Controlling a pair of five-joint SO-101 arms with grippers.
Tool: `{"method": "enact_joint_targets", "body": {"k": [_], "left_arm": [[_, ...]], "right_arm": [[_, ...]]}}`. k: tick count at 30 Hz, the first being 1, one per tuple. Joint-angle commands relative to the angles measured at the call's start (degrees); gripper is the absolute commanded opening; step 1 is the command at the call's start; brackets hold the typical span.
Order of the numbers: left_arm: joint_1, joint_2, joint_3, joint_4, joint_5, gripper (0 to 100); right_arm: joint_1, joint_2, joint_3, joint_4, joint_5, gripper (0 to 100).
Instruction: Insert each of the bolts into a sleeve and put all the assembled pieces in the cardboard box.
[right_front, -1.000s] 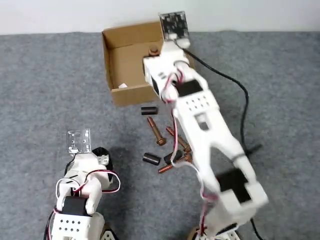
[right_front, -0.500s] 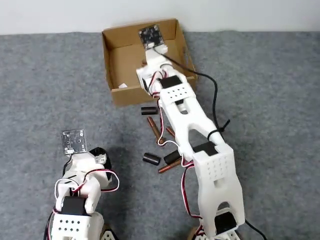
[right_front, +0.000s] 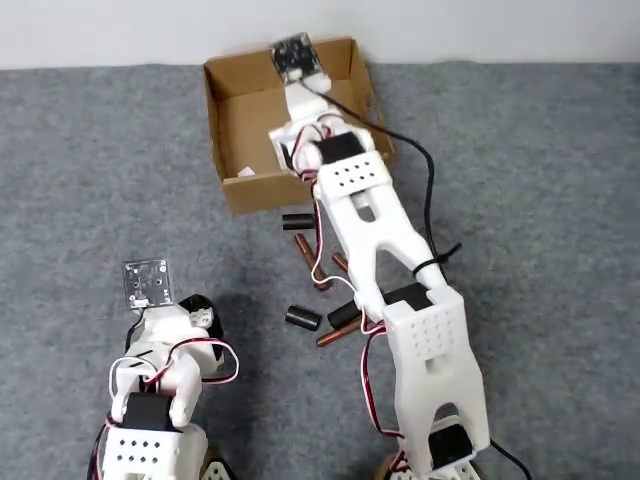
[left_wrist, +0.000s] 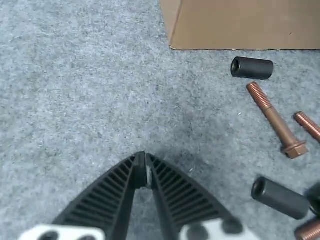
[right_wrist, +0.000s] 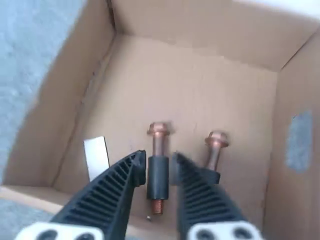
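My right gripper (right_wrist: 159, 160) hangs inside the cardboard box (right_wrist: 200, 85), slightly open and empty over a copper bolt in a black sleeve (right_wrist: 158, 172). The bolt's head points past the fingertips. A second assembled piece (right_wrist: 216, 145) lies on the box floor beside it, partly behind one finger. From above, the right arm (right_front: 345, 180) stretches over the box (right_front: 225, 120). My left gripper (left_wrist: 145, 167) is shut and empty, low over the carpet at the near left (right_front: 200, 310). Loose sleeves (left_wrist: 252, 68) (left_wrist: 280, 198) and a bolt (left_wrist: 276, 121) lie in front of the box.
More loose parts lie under and beside the right arm: a sleeve (right_front: 298, 221), a bolt (right_front: 308, 255), two sleeves (right_front: 302, 318) (right_front: 343, 315) and a bolt (right_front: 338, 337). A white slip (right_wrist: 96, 155) lies in the box. Grey carpet spreads to both sides.
The right arm swung left from the box's right edge and lowered into the box. The left arm shifted slightly and then stayed put.
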Motion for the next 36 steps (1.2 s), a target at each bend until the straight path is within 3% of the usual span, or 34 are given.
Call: {"method": "enact_joint_targets", "body": {"k": [1,7,17,20,26,36], "left_arm": [[-0.5,-0.2,-0.5,-1.6,0.5,1],[-0.5,-0.2,-0.5,-1.4,0.5,1],[-0.5,-0.2,-0.5,-1.4,0.5,1],[-0.5,-0.2,-0.5,-1.3,0.4,1],[-0.5,-0.2,-0.5,-1.3,0.4,1],[-0.5,-0.2,-0.5,-1.3,0.4,1]], "right_arm": [[-1.3,-1.1,-11.0,9.1,0.4,2.4],[-3.3,-0.9,-22.6,26.9,1.9,2.8],[-4.2,-0.4,-25.8,50.7,21.1,3.0],[-4.5,0.7,-24.4,51.6,24.4,4.8],[-6.2,6.2,-22.9,51.1,28.7,19.9],[-5.2,14.8,-23.0,42.2,34.4,18.2]]}}
